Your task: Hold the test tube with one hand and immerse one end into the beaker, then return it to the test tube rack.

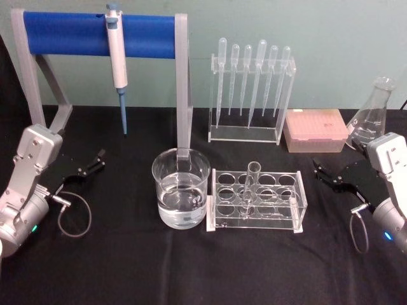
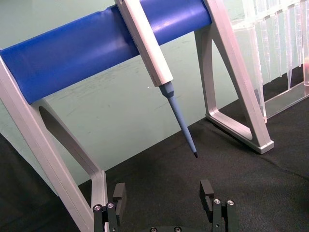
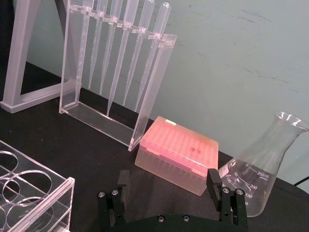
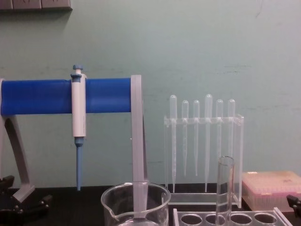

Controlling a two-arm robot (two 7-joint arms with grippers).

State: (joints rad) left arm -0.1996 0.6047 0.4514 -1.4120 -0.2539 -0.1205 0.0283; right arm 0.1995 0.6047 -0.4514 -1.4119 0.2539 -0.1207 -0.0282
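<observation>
Bare desk (image 1: 127, 267) lies open between the left gripper (image 1: 95, 162) and the beaker (image 1: 181, 190), and between the right gripper (image 1: 319, 171) and the test tube rack (image 1: 280, 219). The test tube (image 1: 252, 181) rises above the rack into open air. The beaker stands just beside the rack's left end, with the pipettor stand's grey post (image 1: 183, 82) close behind it.

The left pincer (image 1: 98, 160), the right pincer (image 1: 320, 171) and the counter (image 1: 127, 267) beneath them are coloured black. Beyond the left pincer a blue bar (image 1: 63, 33) is seen; the box (image 1: 316, 130) beyond the right pincer appears pink.
</observation>
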